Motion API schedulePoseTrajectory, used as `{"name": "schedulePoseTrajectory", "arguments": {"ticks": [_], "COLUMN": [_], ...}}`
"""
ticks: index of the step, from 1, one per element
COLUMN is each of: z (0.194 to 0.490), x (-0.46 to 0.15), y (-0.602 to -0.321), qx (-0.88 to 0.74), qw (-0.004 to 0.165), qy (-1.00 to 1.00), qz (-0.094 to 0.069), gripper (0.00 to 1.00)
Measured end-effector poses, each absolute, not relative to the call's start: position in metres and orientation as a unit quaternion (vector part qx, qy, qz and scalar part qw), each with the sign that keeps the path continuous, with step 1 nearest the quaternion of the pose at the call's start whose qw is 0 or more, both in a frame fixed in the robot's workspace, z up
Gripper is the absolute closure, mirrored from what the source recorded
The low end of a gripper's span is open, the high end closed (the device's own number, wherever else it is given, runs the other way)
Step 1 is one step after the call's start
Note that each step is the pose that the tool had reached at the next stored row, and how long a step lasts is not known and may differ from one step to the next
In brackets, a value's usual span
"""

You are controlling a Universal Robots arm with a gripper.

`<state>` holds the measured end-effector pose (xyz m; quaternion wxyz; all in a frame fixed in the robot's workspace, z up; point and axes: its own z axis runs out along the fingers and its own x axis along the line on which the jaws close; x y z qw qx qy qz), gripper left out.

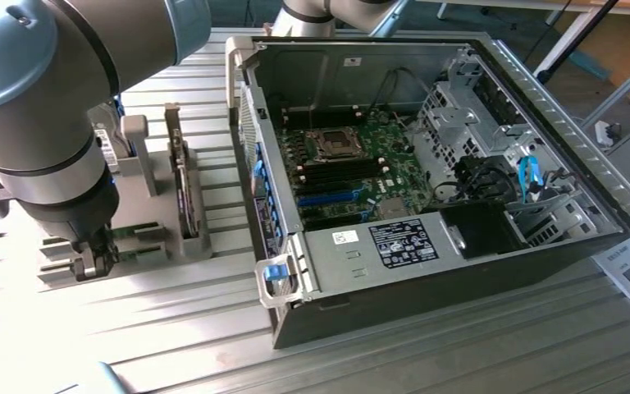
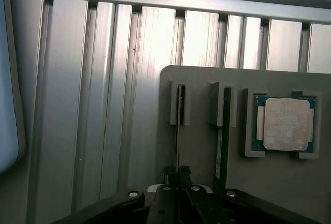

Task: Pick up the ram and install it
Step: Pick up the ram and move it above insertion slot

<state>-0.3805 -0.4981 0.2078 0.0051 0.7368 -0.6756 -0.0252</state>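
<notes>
Counter (image 1: 425, 361) carries an open computer case (image 1: 534, 271) on the exterior view's right and a gray holder (image 2: 201, 146) on its left. Hand (image 2: 177, 172) is over the holder, closed narrow, pinching the ram (image 2: 179, 125), which stands in its holder slot. Not lifted yet. Install looks undone.

The end effector (image 2: 177, 172), cropped at the edge, hides the ram's (image 2: 179, 125) gripped end.

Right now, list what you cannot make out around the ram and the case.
1. Wrist view: the ram stands edge-on, so its chips are hidden; the gripper covers its near end.
2. Exterior view: the arm blocks part of the holder.
3. Exterior view: the memory slots are too small to tell filled from empty.
</notes>
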Motion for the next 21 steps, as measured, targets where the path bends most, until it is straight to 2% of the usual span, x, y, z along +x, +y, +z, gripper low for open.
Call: {"name": "schedulePoseTrajectory", "arguments": {"ticks": [10, 21], "z": [0.21, 0.236], "x": [-0.381, -0.381], "y": [-0.498, -0.498], "qx": [0.737, 0.737], "qw": [0.005, 0.005], "qy": [-0.676, -0.676], "qz": [-0.025, -0.025], "gripper": [0.87, 0.87]}}
